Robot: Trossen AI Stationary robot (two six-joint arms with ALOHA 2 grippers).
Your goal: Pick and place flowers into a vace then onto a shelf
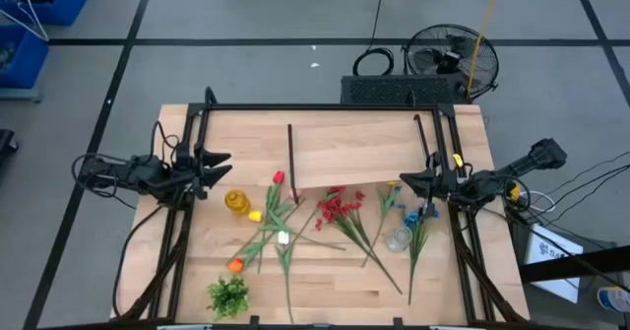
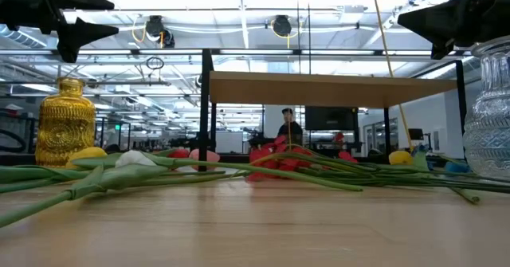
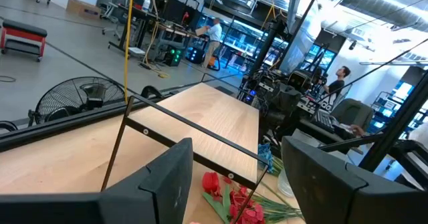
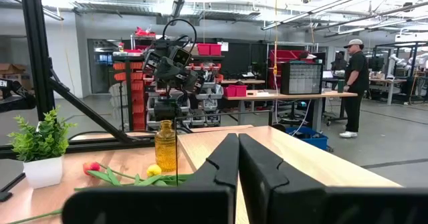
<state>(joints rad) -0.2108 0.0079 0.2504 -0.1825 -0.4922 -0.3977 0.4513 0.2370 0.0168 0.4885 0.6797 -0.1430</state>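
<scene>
Lying scattered, the flowers (image 1: 325, 217) show seemingly mixed-colour heads, green stems.

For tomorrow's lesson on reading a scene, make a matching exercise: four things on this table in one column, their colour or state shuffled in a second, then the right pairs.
Things:
1. vase beside the left gripper
2. vase by the blue blossoms
3. left gripper
4. right gripper

Colour or state:
a. fingers closed together
b. clear glass
c. golden yellow
d. fingers spread apart

Pairs: 1-c, 2-b, 3-d, 4-a
</scene>
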